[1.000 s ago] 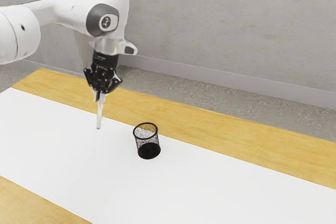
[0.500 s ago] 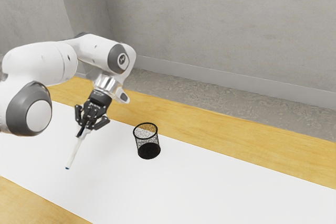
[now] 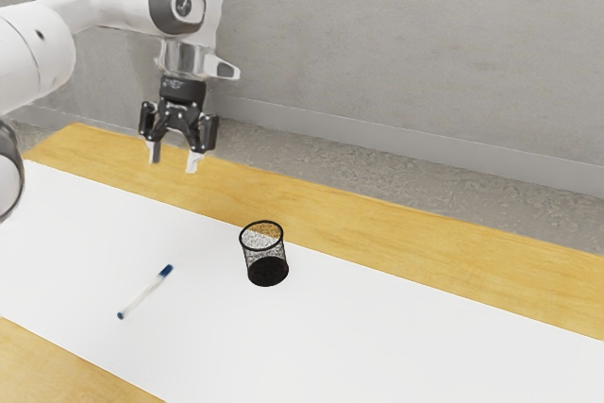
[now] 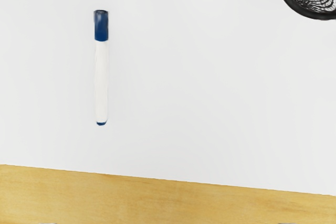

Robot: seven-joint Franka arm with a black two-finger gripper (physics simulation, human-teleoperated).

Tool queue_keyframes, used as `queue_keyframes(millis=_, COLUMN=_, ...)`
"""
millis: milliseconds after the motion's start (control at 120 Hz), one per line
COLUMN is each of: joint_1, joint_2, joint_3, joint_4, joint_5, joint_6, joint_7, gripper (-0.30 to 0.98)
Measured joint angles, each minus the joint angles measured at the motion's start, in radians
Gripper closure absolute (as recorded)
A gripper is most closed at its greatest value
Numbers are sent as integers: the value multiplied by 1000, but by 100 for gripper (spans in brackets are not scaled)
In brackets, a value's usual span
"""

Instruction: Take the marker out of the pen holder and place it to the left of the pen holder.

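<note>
High above the table, my gripper (image 3: 175, 159) is open, its two fingers well apart with nothing between them. Below it, toward the exterior view's lower left, the white marker (image 3: 146, 293) with a blue cap lies flat on the white surface. The black mesh pen holder (image 3: 267, 269) stands upright to the exterior view's right of the marker, a clear gap apart from it. In the wrist view the marker (image 4: 101, 80) is seen whole, and part of the pen holder (image 4: 310, 11) is in a corner.
A white sheet (image 3: 377, 327) covers the middle of the wooden table (image 3: 415, 233), whose bare wood runs along both sides. A grey wall (image 3: 396, 44) rises behind the table.
Half a second ago the marker hung tilted from my gripper; now it lies on the white surface. My gripper has opened and risen away from it. The pen holder has not moved.
</note>
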Motion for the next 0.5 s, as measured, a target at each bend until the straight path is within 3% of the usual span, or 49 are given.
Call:
queue_keyframes(millis=67, joint_1=-6, joint_2=-199, joint_3=-14, joint_4=-185, joint_5=17, joint_6=107, joint_7=1, gripper=10)
queue_keyframes(millis=142, joint_1=-13, joint_2=-302, joint_3=-15, joint_4=-272, joint_5=27, joint_6=197, joint_7=3, gripper=7)
queue_keyframes(millis=500, joint_1=-12, joint_2=-338, joint_3=-22, joint_4=-295, joint_5=37, joint_6=356, joint_7=9, gripper=1)
